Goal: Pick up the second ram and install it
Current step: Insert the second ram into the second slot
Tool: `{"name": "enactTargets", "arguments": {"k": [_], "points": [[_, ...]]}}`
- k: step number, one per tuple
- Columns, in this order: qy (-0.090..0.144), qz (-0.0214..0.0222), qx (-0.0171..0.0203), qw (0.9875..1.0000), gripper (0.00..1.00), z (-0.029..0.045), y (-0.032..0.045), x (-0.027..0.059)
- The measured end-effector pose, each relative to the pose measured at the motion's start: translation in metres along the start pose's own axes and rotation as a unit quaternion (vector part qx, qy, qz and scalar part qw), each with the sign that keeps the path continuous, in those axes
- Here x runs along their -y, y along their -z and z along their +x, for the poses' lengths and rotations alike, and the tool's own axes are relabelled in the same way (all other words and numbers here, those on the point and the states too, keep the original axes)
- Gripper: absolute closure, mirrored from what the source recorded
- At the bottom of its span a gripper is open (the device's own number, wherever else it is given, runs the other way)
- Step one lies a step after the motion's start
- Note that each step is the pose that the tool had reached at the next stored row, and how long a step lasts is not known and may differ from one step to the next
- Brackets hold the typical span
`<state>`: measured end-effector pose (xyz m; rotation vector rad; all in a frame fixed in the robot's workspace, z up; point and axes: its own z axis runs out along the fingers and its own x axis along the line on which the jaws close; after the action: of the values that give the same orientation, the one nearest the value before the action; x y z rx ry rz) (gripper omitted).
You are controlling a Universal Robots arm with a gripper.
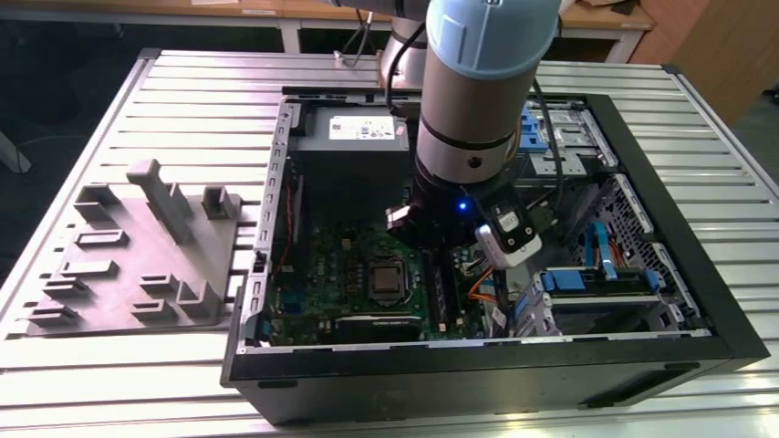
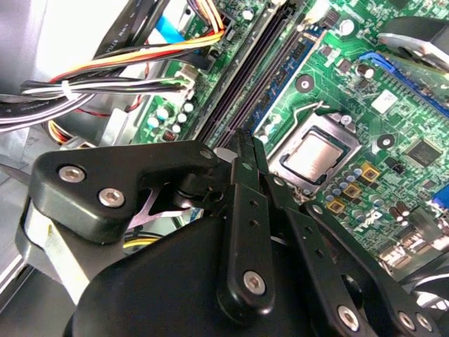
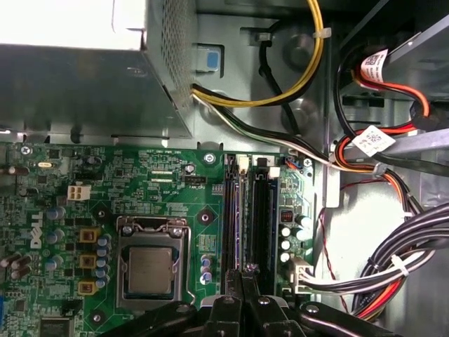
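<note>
Gripper (image 3: 246, 269) down on the motherboard (image 3: 140, 182), jaws pressed together.
I see the computer case (image 1: 487, 374), a grey fixture tray (image 1: 134, 246) at its nine o'clock, cables (image 2: 105, 88) crowding close by, and the second ram (image 3: 264, 210) (the bluish strip, I think) slotted beside the fingertips.

Your anchor is the CPU socket (image 1: 387, 278). Memory slots (image 1: 444, 292) lie just to the exterior view's right of it and drive bays (image 1: 597, 283) farther right. The power supply (image 1: 353, 132) is behind it, and the fixture tray (image 1: 134, 255) is well left, outside the case (image 1: 487, 383). Your gripper (image 3: 245, 270) seems to be over the slots.
</note>
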<state>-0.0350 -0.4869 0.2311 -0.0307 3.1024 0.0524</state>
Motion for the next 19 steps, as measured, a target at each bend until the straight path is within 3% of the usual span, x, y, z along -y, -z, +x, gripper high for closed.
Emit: {"name": "enactTargets", "arguments": {"k": [19], "points": [[0.0,-0.0001,-0.0001,1.0,0.89,0.0002,-0.0054,0.0002]]}}
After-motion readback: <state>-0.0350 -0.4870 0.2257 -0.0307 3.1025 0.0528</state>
